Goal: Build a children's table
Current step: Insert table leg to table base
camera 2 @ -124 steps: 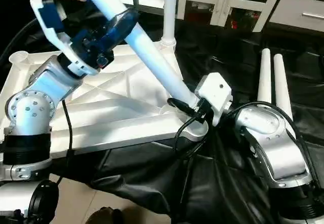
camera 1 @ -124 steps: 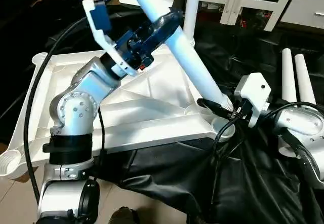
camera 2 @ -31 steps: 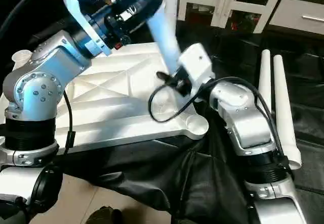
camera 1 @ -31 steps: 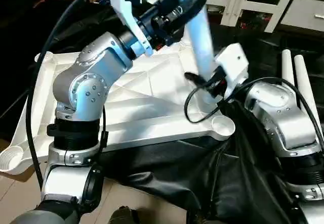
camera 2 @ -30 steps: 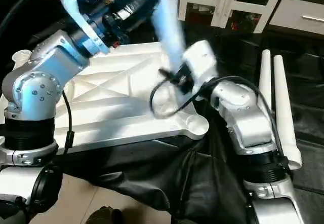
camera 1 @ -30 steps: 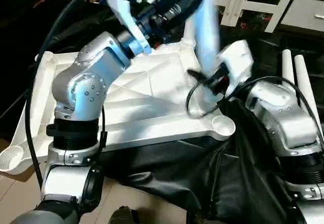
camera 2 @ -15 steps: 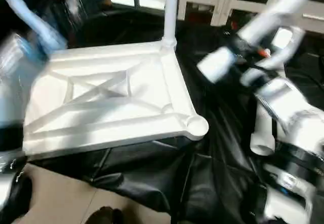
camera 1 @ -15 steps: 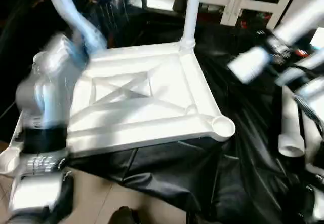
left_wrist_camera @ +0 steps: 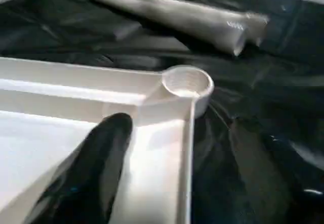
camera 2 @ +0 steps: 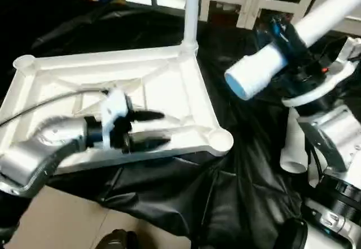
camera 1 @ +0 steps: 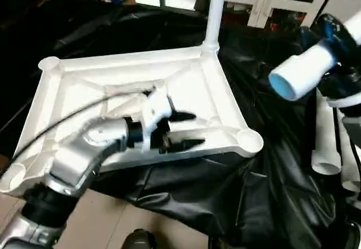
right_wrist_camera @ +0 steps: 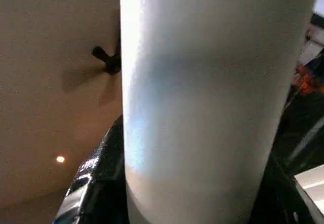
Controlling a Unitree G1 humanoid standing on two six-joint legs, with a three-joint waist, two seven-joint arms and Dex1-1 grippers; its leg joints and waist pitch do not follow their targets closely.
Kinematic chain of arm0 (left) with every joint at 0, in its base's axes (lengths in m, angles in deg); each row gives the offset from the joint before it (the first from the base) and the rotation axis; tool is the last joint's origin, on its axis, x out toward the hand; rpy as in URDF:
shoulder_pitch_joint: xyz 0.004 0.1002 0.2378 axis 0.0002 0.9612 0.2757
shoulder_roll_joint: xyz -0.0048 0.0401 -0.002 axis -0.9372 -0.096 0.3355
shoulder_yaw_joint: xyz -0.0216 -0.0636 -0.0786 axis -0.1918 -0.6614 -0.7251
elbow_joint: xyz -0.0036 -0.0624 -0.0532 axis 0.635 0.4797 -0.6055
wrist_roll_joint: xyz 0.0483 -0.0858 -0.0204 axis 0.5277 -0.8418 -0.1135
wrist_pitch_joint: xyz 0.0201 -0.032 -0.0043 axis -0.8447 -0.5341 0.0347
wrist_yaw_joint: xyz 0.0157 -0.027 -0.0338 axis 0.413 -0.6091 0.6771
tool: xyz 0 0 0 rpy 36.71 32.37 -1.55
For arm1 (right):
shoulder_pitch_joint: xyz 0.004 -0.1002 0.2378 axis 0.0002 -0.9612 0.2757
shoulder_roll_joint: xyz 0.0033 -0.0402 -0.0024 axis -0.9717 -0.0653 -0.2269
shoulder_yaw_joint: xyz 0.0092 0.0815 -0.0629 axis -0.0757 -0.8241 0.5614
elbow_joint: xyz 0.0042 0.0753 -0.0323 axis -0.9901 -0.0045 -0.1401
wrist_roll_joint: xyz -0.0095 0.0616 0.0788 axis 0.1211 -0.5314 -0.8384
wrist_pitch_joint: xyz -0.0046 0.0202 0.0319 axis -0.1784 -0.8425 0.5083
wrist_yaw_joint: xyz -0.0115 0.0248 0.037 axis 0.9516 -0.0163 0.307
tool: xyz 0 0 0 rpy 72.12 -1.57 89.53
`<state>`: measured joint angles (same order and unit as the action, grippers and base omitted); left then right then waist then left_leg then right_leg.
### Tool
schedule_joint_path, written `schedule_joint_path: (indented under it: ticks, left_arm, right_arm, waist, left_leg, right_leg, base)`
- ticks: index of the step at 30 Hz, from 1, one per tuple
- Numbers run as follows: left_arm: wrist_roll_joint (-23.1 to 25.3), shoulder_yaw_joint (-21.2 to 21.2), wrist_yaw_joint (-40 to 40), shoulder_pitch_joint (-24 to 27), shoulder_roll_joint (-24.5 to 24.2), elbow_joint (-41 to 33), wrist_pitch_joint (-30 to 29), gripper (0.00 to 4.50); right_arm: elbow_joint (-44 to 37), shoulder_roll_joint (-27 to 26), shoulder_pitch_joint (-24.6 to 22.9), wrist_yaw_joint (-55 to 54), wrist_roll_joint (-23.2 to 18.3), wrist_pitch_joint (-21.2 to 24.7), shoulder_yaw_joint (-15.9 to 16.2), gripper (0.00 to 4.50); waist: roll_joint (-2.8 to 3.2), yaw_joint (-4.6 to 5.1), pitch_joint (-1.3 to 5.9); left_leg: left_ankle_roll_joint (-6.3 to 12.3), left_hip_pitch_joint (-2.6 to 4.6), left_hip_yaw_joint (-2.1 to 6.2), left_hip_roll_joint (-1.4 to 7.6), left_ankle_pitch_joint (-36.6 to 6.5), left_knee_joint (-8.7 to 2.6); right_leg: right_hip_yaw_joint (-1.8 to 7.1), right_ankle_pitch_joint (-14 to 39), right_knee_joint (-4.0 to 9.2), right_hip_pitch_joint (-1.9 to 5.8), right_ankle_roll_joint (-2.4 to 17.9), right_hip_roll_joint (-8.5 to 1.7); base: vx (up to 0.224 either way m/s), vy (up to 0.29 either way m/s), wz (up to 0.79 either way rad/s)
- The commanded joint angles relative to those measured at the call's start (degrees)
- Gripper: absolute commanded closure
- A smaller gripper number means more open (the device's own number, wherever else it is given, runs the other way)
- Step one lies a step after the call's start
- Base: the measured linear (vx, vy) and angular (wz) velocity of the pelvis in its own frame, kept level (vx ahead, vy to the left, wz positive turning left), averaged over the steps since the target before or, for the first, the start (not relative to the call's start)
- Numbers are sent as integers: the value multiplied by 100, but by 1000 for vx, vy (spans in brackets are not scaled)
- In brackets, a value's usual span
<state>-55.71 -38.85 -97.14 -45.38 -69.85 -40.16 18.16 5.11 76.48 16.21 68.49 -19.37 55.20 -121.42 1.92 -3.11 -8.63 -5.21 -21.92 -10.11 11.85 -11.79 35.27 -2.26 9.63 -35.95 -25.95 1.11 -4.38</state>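
The children's table lies upside down: a white tabletop [camera 1: 113, 85] with X ribs, on black cloth. One white leg [camera 1: 215, 7] stands upright in its far right corner socket. My left gripper [camera 1: 188, 129] is open and holds nothing, low over the tabletop's near edge, pointing at the near right corner socket [camera 1: 250, 140]. The left wrist view shows that socket [left_wrist_camera: 187, 83] past one black finger [left_wrist_camera: 96, 168]. My right gripper [camera 2: 289, 39] is shut on a second white leg [camera 2: 265, 69], held up in the air to the right of the tabletop. The same leg [right_wrist_camera: 197, 102] shows in the right wrist view.
Two more white legs [camera 1: 326, 142] lie side by side on the black cloth at the right. The tabletop's far left socket [camera 1: 49, 63] and near left socket [camera 1: 11, 173] hold nothing. White furniture frames [camera 1: 271, 1] stand behind. A tiled floor [camera 1: 84, 221] shows in front.
My left gripper has let go of the leg and swung down over the tabletop's near edge. The right arm has carried the leg away from the tabletop, up and to the right.
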Motion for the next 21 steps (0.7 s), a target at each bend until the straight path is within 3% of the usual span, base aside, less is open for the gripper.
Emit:
schedule_joint_path:
  ticks: [1,3,5,10,12,14,16,17,18,21]
  left_arm:
    - [247,67,-81,28,-53,8,157,70]
    - [389,193,-107,64,-163,6,256,50]
    - [500,294,-65,92,-226,12,341,45]
    - [792,372,64,141,-203,116,573,5]
    - [947,392,88,196,-171,158,703,4]
    - [1094,383,136,282,-127,191,918,4]
    - [1129,377,173,342,-117,190,1022,4]
    - [1116,369,194,385,-111,165,1045,4]
    - [1041,337,213,485,-93,66,1043,32]
    - [891,292,170,619,-94,-106,880,40]
  right_arm:
    - [-121,101,-38,-213,-450,-69,28,263]
    - [-185,212,-164,-368,-813,-204,179,263]
    - [-202,260,-206,-418,-926,-244,244,263]
    - [-220,220,-155,-780,-736,-374,224,263]
    - [-210,133,-11,-1089,7,-651,258,263]
    - [-388,266,-8,-1085,932,-910,561,263]
    - [-587,427,-82,-974,1389,-1040,841,263]
    - [-779,557,-149,-870,1727,-1122,1039,263]
    - [-1220,798,-281,-625,2423,-1270,1467,263]
    - [-1703,992,-397,-485,3232,-1586,1994,263]
  waist:
    - [-46,8,405]
    - [-60,4,420]
    - [-66,7,434]
    - [-55,0,455]
    - [-46,4,453]
    - [-61,11,446]
    - [-47,14,430]
    - [-48,10,416]
    - [-42,4,413]
    - [-36,-5,402]
  left_leg:
    - [124,69,-37,-15,-285,-447]
    - [169,53,-45,-37,-139,-451]
    - [217,33,-42,-46,11,-455]
    - [329,21,-46,-45,370,-449]
    - [351,25,-50,-43,414,-447]
    - [275,9,-50,-54,419,-448]
    - [156,42,-66,-50,236,-460]
    - [139,25,-58,-38,168,-470]
    - [125,34,-59,-38,108,-473]
    - [117,39,-58,-29,59,-481]
  right_leg:
    - [195,966,446,414,1001,-183]
    - [190,714,433,431,994,-175]
    - [186,507,411,449,1011,-163]
    - [179,-126,365,459,1164,-149]
    - [175,-298,352,454,1235,-137]
    - [159,-201,362,456,1207,-138]
    - [180,19,391,460,1163,-147]
    - [180,68,391,466,1140,-152]
    - [187,109,396,470,1109,-153]
    - [196,164,402,457,1025,-157]
  base:
    - [0,0,0]
    - [0,0,0]
    - [0,0,0]
    - [0,0,0]
    - [0,0,0]
    - [0,0,0]
    - [0,0,0]
    - [0,0,0]
    - [0,0,0]
    - [0,0,0]
